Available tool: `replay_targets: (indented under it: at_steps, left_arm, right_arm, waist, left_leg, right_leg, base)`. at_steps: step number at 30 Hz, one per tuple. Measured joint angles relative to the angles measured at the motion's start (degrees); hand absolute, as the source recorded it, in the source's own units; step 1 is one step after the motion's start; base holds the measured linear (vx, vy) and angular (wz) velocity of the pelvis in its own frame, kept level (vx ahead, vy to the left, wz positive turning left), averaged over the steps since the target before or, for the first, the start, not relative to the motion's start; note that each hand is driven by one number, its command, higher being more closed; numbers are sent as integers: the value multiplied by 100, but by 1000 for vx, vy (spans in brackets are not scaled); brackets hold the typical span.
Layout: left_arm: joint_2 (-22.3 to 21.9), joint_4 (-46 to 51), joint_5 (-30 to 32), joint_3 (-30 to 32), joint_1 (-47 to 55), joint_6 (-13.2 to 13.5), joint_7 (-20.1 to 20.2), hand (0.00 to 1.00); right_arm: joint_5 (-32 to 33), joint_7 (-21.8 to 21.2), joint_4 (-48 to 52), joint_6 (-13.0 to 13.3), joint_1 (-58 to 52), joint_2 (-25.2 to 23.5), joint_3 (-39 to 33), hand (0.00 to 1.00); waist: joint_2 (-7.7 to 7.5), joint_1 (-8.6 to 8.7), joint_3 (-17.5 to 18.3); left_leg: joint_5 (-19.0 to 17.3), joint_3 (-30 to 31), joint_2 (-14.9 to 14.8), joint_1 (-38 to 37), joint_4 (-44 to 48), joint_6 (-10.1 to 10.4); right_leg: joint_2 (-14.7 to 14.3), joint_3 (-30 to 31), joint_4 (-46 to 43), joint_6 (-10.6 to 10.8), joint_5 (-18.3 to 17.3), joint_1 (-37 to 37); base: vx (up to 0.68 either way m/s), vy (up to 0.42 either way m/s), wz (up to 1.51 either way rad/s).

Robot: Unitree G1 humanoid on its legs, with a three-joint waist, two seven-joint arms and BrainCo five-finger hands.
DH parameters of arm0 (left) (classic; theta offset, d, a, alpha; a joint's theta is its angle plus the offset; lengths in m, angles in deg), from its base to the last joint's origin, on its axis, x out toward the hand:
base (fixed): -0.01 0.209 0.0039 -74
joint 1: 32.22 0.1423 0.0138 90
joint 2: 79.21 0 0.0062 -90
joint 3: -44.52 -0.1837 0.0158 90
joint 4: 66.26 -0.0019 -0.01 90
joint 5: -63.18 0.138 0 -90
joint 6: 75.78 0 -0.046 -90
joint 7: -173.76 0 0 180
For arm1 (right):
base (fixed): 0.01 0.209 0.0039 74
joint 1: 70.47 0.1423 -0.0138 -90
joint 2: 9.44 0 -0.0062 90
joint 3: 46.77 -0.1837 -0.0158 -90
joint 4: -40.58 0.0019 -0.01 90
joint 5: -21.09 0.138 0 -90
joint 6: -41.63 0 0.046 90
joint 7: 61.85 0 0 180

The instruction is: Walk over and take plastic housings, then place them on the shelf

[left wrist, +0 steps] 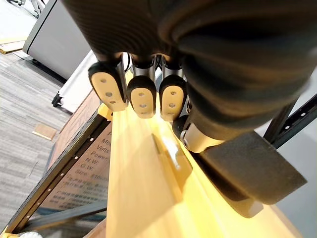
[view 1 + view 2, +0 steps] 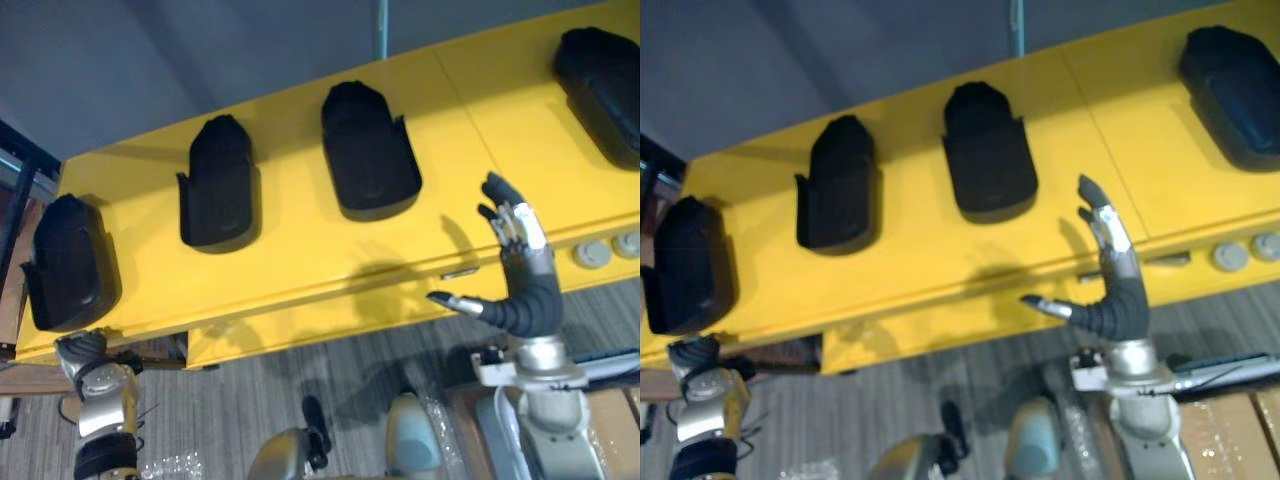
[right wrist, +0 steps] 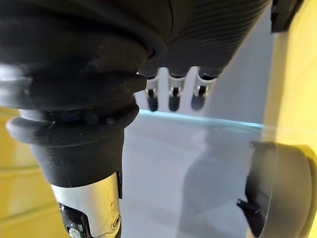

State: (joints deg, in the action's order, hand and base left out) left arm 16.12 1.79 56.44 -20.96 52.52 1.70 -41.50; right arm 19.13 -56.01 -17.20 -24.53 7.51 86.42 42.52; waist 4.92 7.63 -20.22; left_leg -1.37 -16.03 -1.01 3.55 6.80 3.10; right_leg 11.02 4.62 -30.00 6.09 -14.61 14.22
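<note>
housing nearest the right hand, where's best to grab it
Probably its wide near end: the housing lies flat on the yellow shelf, straight sides toward the front edge. Bring the open right hand from the front, thumb and fingers across those sides.

Black plastic housings [image 2: 368, 150] on a yellow shelf [image 2: 290, 240] above grey-streaked floor [image 2: 330, 375].

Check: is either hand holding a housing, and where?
One is held: right hand open at the shelf edge, left hand closed on the leftmost housing.
</note>
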Motion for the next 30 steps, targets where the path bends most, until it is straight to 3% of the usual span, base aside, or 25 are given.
replay_targets:
  at_steps: [3,10,11,17,19,23,25,30]
  left_arm:
    - [1,1,50,-1,-146,9,-206,100]
    - [14,85,99,-2,-397,-18,-226,100]
    - [33,137,95,-2,-398,-24,-225,0]
    - [86,170,27,-6,-609,66,-244,0]
    - [84,240,46,-45,-611,611,-541,0]
    - [80,932,261,-51,-467,1067,-990,0]
    - [74,1129,564,-52,-354,1112,-1143,0]
    - [48,1121,548,-51,-97,1104,-1180,0]
  right_arm:
    - [0,0,1,0,-2,23,3,0]
    - [1,0,4,-6,-6,74,4,0]
    - [6,-5,4,-6,-6,97,-1,0]
    - [8,-90,5,-6,-29,104,-3,0]
    - [-3,-71,7,-2,-84,91,-5,0]
    - [-108,-7,20,13,-214,31,-9,0]
    - [-115,118,24,41,-266,-8,-23,0]
    - [-110,173,26,121,-333,-58,-36,0]
  waist:
    - [4,45,3]
    - [5,66,2]
    - [7,73,1]
    - [11,95,-1]
    - [11,108,-1]
    - [10,100,-1]
    - [11,101,-1]
    - [11,80,-1]
  left_leg:
    - [-12,1,3,110,85,-8]
    - [-14,-15,10,250,156,-10]
    - [-14,-26,12,259,155,-10]
    - [-17,-34,11,270,160,-6]
    - [-22,-34,6,275,160,-1]
    - [-25,-18,-7,291,162,1]
    - [-43,-20,-20,244,162,3]
    - [-55,-9,-32,222,167,2]
  right_leg:
    - [13,11,-55,5,-3,92]
    - [23,42,-127,7,-2,247]
    - [22,54,-137,7,-2,269]
    - [19,67,-143,6,-3,281]
    - [14,64,-134,6,-2,281]
    - [6,45,-108,9,2,272]
    - [-2,36,-70,12,3,203]
    - [-10,17,0,37,29,140]
  base:
    - [0,0,0]
    - [2,1,-1]
    - [0,0,0]
    - [0,0,0]
    - [0,0,0]
    - [23,2,2]
    - [38,8,-2]
    - [7,2,0]
